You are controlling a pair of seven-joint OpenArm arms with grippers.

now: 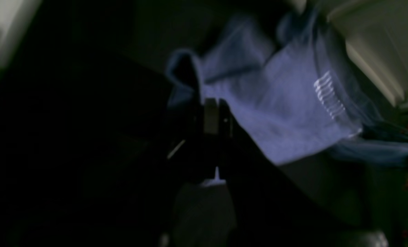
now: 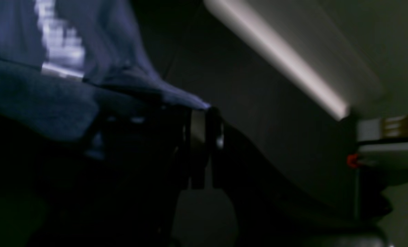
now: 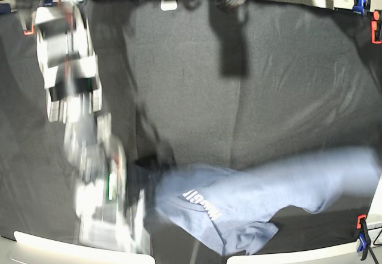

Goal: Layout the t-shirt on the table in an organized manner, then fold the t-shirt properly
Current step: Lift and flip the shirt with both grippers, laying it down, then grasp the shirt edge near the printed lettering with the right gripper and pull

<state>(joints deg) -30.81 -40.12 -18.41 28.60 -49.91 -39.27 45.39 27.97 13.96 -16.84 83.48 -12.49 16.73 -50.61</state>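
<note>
The light blue-grey t-shirt (image 3: 256, 195) hangs stretched and motion-blurred low over the near part of the black table (image 3: 239, 85), its white lettering (image 3: 200, 201) showing. My right gripper (image 3: 149, 171) holds its left end; up close the right gripper (image 2: 204, 118) is shut on a thin edge of the t-shirt (image 2: 176, 97). The shirt's other end runs off the base view's right edge, where my left arm is out of sight. In the left wrist view my left gripper (image 1: 214, 116) is shut on a bunched fold of the t-shirt (image 1: 286, 113).
Orange and blue clamps (image 3: 373, 28) sit at the far right corner, another clamp (image 3: 361, 234) at the near right, an orange one (image 3: 27, 31) at the far left. White edges (image 3: 48, 246) border the near side. The blurred right arm (image 3: 77, 109) fills the left.
</note>
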